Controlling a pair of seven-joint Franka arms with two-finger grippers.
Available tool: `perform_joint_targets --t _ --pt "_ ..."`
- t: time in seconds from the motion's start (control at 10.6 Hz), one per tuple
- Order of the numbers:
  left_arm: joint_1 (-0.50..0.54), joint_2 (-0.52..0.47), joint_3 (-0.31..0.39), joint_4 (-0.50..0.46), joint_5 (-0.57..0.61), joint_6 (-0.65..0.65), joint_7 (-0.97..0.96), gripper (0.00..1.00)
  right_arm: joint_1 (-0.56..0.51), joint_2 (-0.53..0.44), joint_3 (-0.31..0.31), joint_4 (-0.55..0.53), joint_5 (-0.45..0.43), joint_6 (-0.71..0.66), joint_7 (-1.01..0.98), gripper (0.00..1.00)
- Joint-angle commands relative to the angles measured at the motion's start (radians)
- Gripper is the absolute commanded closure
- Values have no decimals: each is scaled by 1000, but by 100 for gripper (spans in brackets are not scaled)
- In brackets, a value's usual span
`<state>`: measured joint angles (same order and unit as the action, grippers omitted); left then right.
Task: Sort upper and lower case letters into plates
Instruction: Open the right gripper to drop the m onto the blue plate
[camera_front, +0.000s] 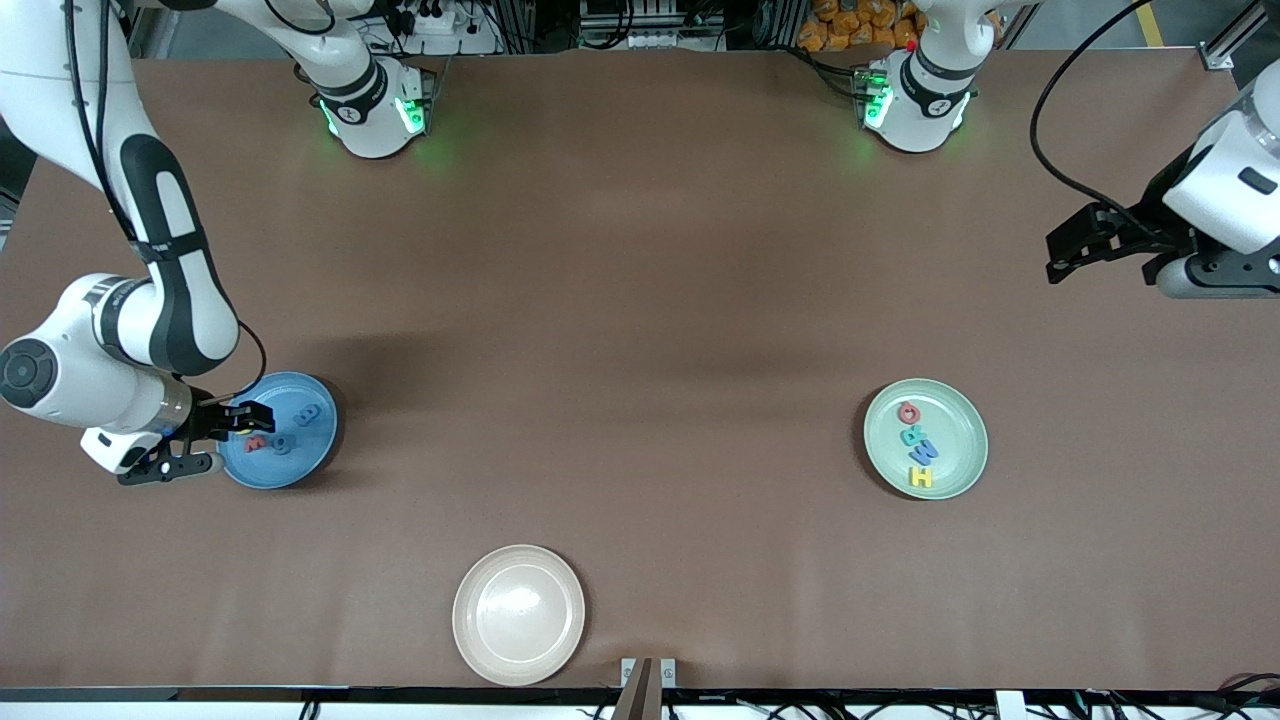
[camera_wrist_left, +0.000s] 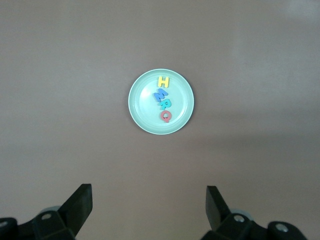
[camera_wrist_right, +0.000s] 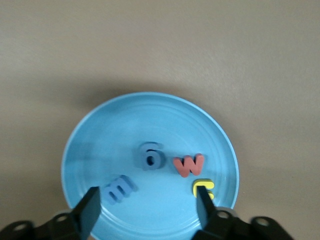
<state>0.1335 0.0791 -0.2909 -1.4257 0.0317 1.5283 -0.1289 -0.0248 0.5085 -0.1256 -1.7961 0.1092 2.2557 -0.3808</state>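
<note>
You've got the brown counter (camera_front: 640, 300) nearly bare, with three plates on it. The beige plate (camera_front: 518, 614) sits empty, nearest the front camera, and it plays no part. The mint plate (camera_front: 926, 438) lies toward the left arm's end; the blue plate (camera_front: 280, 430) lies toward the right arm's end.

Your left hand (camera_front: 1075, 250) waits high over the counter's edge at its own end, fingers spread wide and holding nothing. Your right hand (camera_front: 215, 440) hangs low over the blue plate's rim, fingers apart, nothing between them.

Now the letters. On the mint plate, four capitals lie in a line: red Q (camera_front: 908, 411), teal R (camera_front: 911, 435), blue W (camera_front: 922, 455), yellow H (camera_front: 921, 477). On the blue plate you have blue g (camera_wrist_right: 150, 156) in the middle, red w (camera_wrist_right: 188, 165) just beside it, blue m (camera_wrist_right: 120, 188) nearer the rim, and yellow u (camera_wrist_right: 203, 189) lying right by one of the right hand's fingers.

By the look of it, all eight are sorted, so little seems left but to lift clear.

If you must shift one, expect it to be very light, soft and thin. It lies flat, so you'd pinch across a narrow stroke, low against the plate. Squeeze gently; foam like this will likely bend, and may cling to a finger on release.
</note>
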Motion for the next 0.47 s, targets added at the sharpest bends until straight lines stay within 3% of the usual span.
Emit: perform_joint_targets --t 0.0,0.19,0.38 --pt "-21 -32 33 -33 -27 -5 38 0 11 -76 6 -49 -14 -16 -3 0" --pt "-84 -67 119 -65 -26 -5 70 0 29 -155 6 -158 -16 -4 -3 0" --pt "-83 -88 127 -87 -26 -4 92 0 32 -267 11 -285 -28 -1 0 0"
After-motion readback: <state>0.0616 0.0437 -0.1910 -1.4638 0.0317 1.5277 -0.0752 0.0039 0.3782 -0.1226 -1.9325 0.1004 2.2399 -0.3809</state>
